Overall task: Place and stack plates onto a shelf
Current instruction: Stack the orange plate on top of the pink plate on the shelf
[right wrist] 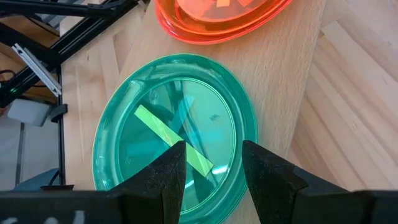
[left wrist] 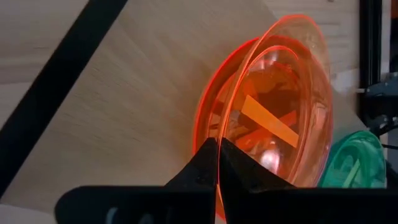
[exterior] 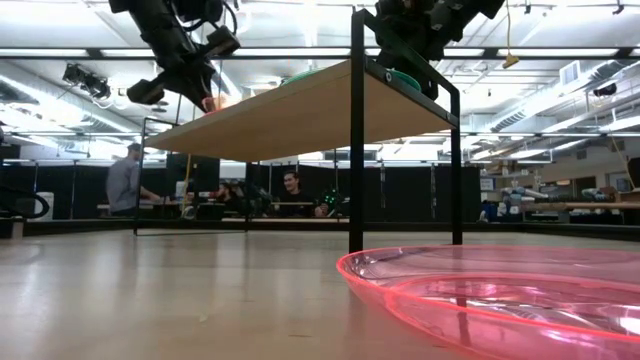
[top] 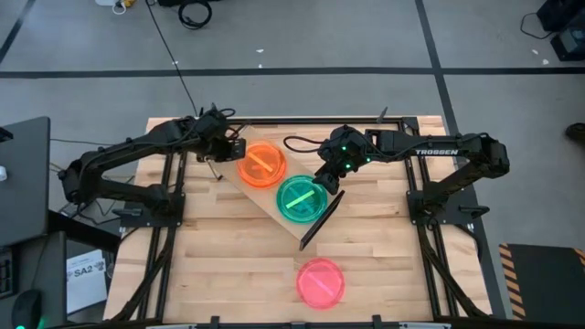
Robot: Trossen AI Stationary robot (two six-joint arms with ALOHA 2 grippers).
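- From above, I see the shelf (top: 274,203) lying slanted on the slatted tabletop (top: 219,274), running from about 11 o'clock to 5 o'clock of the table's middle; this angle seems to let each arm reach one end of it.
- My left gripper (left wrist: 218,163) is at the 11 o'clock end. Its fingers are pressed together on the rim of the top orange plate (left wrist: 283,106), which is tilted up against the orange plates under it. I judge that I am setting this plate onto the stack, so I hold it only by the thin edge and the rest can settle flat.
- My right gripper (right wrist: 213,167) hovers over the green plates (right wrist: 177,134) at the 5 o'clock end of the shelf, just beside the orange stack. Its fingers stand apart and hold nothing; I think a plate is just released here.
- One pink pile (top: 321,281) waits on the tabletop at about 6 o'clock, well apart from the shelf. In the low view I see two rims there, so it is more than one plate.
- The plates are thin, glossy, translucent plastic, round and shallow with a raised rim, each with a light bar in the centre. They probably slide easily on each other.
- The shelf is a pale, smooth wood board with thin dark end panels (top: 322,219).
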